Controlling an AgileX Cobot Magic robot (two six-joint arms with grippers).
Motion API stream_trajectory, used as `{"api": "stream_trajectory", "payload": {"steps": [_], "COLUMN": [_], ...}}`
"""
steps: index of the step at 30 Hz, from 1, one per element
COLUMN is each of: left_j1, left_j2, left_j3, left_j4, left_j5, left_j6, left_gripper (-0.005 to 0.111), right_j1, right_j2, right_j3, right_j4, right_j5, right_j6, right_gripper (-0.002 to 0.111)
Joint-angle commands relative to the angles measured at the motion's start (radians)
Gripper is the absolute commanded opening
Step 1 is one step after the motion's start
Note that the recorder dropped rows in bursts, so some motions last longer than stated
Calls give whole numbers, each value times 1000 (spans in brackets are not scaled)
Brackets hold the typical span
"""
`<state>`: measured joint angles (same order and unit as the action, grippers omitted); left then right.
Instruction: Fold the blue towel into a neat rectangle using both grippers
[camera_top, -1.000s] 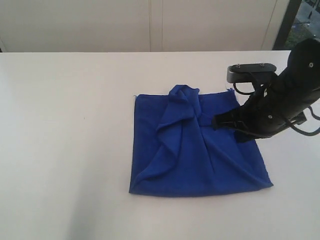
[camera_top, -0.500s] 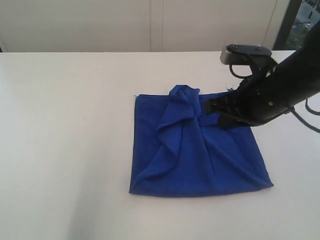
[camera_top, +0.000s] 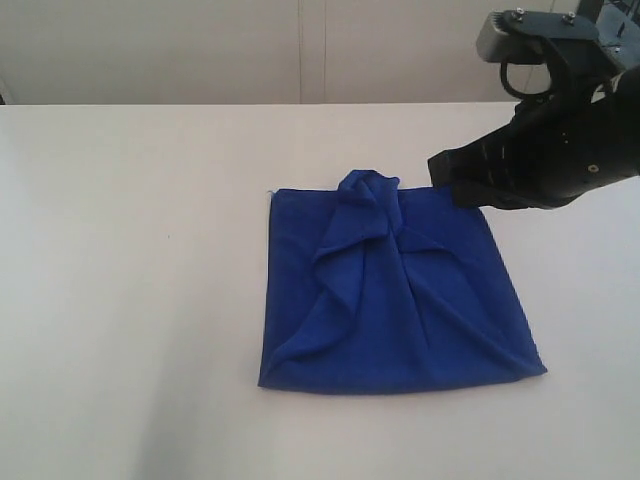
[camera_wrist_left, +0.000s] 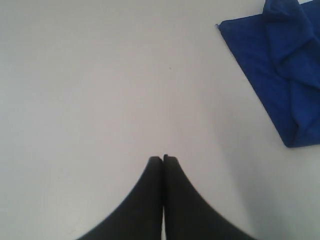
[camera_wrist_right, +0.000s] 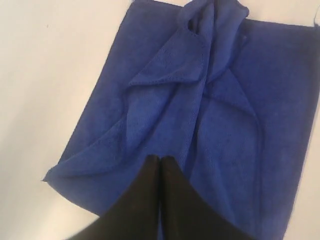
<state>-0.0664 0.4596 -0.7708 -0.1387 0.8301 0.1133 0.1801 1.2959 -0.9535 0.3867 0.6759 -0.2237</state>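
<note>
The black right gripper has lifted off the deep blue soft cloth towel and now hangs above its far right corner, jaws pressed together and holding nothing. The towel lies on the white table, with a bunched ridge in its middle. The black left gripper, also clenched and empty, waits well apart. I think the fold is not neat yet.
</note>
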Motion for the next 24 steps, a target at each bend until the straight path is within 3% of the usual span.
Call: {"api": "stream_trajectory", "payload": {"steps": [1, 12, 20, 24], "left_j1": [4, 4, 2, -93], "left_j2": [-7, 1, 207, 371], "left_j3": [5, 13, 132, 130], "left_j4": [-6, -34, -166, -176], "left_j5": [8, -67, -227, -305], "left_j6": [-2, -8, -3, 79], "left_gripper": [0, 0, 0, 0], "right_j1": [-9, -9, -9, -9], "right_j2": [-8, 18, 145, 190], "right_j3": [-3, 1, 1, 1], "right_j4": [-6, -21, -55, -67], "right_j5": [-5, -21, -101, -150], "right_j6": [-9, -9, -9, -9], "right_gripper": [0, 0, 0, 0]}}
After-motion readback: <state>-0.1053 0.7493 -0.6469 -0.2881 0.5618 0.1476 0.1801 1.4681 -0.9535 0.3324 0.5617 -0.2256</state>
